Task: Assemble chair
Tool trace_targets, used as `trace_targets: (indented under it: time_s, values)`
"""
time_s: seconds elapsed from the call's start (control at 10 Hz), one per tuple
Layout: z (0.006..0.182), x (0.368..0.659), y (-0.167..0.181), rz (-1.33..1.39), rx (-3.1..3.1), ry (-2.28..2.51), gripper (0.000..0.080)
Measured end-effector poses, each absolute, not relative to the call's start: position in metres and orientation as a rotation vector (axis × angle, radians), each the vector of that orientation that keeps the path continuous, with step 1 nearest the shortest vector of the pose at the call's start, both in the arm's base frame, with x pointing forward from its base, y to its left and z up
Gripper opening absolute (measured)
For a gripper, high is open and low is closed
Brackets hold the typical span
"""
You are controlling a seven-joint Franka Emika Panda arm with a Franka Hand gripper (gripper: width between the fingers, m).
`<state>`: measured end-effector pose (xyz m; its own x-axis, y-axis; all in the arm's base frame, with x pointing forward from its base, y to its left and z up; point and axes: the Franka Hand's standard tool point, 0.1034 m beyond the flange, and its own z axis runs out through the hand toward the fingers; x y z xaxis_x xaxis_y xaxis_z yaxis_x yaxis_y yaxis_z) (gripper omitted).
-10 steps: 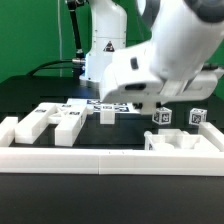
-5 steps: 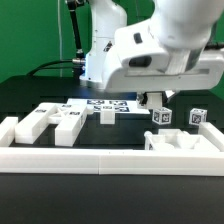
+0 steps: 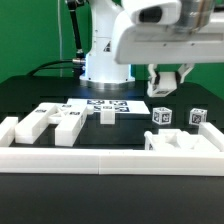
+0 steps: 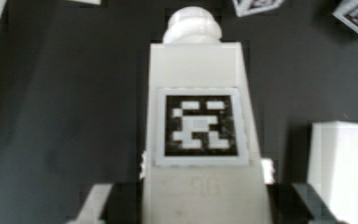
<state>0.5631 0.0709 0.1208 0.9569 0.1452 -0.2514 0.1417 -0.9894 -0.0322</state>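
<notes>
One chair leg (image 4: pixel 201 110) is clamped in the closed claw (image 3: pixel 166 86). Its long axis runs straight out from between the jaws, and it hangs clear above the table (image 3: pixel 30 95) toward the exterior view's right. Beneath lie two tagged cubes (image 3: pixel 160 117), two blocky pieces (image 3: pixel 40 122) and one small block (image 3: pixel 107 115).

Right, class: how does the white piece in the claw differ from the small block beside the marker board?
The piece in the claw is held above the table; the small block lies on it. The held piece is long, with a rounded peg at one end; the block is short and stubby. Both are white.
</notes>
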Motion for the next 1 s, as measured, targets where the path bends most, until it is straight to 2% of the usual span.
trace_targets:
  time_s: [0.4,0.8,1.0]
  values:
    - [0.117,0.567,0.069,-0.006,-3.113,-0.227,0.0291]
    - [0.134,0.595,0.088,-0.488,-3.051,-0.254,0.0291]
    - [0.132,0.592,0.089,-0.656,-3.020,-0.265,0.0291]
